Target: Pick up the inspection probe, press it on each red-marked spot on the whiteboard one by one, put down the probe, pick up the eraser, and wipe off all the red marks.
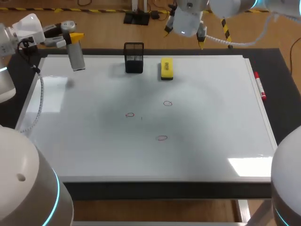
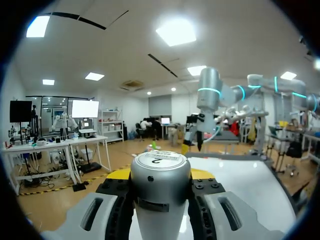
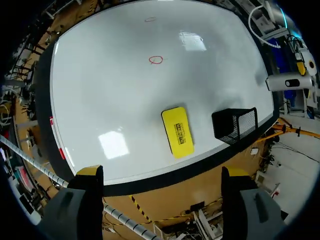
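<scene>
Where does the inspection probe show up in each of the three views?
Head view: inspection probe held in the left pincer, above the whiteboard near its far left corner.
Left wrist view: inspection probe gripped between its own fingers.
Right wrist view: inspection probe beyond the black basket, at the board's corner.
Shared landmark: the whiteboard.

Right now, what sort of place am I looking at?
Probably a robotics test bench: a whiteboard lies flat with three red circles drawn on it, the left gripper holds a silver probe, and a yellow eraser lies near the far edge.
</scene>
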Robot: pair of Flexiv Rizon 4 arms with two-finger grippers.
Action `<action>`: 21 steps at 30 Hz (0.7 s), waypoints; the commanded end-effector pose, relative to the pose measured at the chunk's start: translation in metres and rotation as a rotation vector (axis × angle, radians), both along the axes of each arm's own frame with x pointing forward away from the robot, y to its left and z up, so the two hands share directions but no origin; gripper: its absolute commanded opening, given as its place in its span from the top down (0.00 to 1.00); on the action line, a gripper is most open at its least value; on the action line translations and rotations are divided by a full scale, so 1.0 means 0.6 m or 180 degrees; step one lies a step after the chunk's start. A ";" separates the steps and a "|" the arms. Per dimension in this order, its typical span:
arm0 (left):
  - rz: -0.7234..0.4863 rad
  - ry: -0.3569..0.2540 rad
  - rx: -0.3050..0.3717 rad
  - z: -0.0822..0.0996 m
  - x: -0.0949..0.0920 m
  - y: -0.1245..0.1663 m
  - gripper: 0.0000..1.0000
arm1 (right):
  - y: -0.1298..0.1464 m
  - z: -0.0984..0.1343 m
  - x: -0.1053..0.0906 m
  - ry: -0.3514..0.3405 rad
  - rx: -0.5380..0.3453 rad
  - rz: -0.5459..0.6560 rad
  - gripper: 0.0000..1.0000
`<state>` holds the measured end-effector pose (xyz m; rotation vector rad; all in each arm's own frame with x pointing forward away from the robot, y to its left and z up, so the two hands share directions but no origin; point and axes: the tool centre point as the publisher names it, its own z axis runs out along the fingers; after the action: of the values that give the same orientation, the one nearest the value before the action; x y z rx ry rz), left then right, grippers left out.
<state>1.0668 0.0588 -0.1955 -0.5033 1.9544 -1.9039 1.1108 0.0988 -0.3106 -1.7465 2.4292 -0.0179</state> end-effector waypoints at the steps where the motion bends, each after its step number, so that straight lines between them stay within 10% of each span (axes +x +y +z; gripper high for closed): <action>1: 0.0004 -0.0005 -0.0002 0.001 0.000 0.000 1.00 | 0.007 -0.034 0.031 0.0291 -0.0205 0.0053 0.00; 21: 0.0004 -0.0005 -0.0002 0.001 0.000 0.000 1.00 | 0.047 -0.119 0.019 0.0435 -0.0233 0.0629 0.00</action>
<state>1.0669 0.0589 -0.1955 -0.5034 1.9544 -1.9039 1.1191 0.1238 -0.3765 -2.0666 2.3546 0.0396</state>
